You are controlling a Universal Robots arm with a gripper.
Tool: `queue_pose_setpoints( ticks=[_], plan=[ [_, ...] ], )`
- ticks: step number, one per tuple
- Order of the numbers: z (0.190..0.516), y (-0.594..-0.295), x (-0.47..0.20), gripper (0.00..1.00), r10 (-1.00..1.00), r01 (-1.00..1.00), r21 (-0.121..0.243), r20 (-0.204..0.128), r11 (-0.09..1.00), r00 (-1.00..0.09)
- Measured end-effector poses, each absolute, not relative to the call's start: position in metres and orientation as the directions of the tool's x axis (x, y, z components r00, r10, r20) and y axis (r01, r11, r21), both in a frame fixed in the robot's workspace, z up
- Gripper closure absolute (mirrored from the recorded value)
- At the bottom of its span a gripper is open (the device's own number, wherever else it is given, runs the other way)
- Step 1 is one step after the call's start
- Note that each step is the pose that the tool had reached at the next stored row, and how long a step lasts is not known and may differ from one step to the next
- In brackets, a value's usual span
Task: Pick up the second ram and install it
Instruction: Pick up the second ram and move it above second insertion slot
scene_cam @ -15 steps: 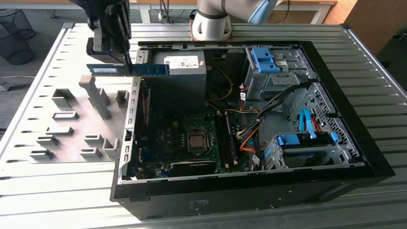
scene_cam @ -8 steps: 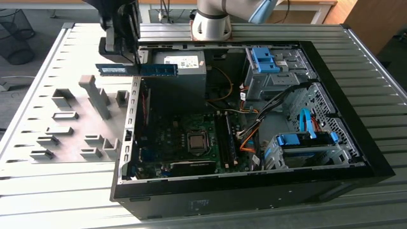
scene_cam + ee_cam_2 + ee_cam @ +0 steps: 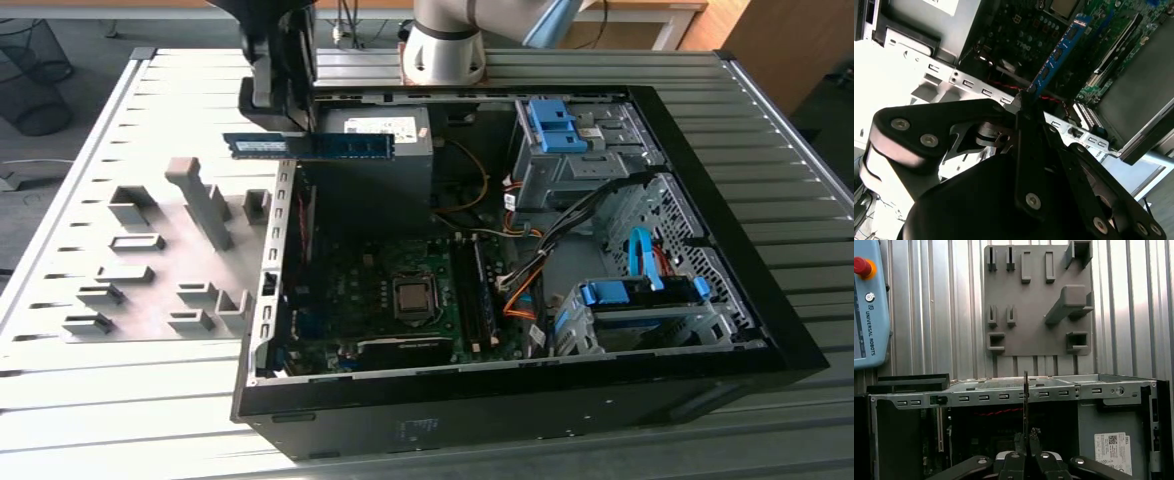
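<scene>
The second ram [image 3: 340, 145] is a long blue-green stick with black chips, held level in the air over the open case's wall on the exterior view's left, near the power supply. My gripper [image 3: 284, 133] is shut on it from above, nearer the stick's end on the exterior view's left. In the second wrist view the ram [image 3: 1059, 55] sticks out past the gripper [image 3: 1026, 97] over the motherboard. In the first wrist view I see the ram [image 3: 1025, 400] edge-on, clamped in the gripper [image 3: 1025, 437] above the case wall.
The open computer case [image 3: 747, 330] lies on a ribbed metal table. Inside are the motherboard [image 3: 387, 300], its long memory slots [image 3: 474, 290], cables, and blue drive-bay clips [image 3: 554, 125]. A grey holder plate [image 3: 147, 260] lies beside the case. A teach pendant [image 3: 869, 305] lies on the table.
</scene>
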State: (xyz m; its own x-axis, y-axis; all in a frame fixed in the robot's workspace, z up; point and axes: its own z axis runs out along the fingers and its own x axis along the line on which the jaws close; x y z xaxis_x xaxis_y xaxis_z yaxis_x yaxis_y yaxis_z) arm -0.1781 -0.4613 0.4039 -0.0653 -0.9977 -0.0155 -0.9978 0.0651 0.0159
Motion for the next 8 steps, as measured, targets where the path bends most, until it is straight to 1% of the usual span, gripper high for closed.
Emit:
queue_pose_setpoints(
  ticks=[8],
  plan=[
    [0.404,-0.461,-0.16,0.86,-0.998,-0.998,0.016,-0.016,0.065,-0.065]
  ],
)
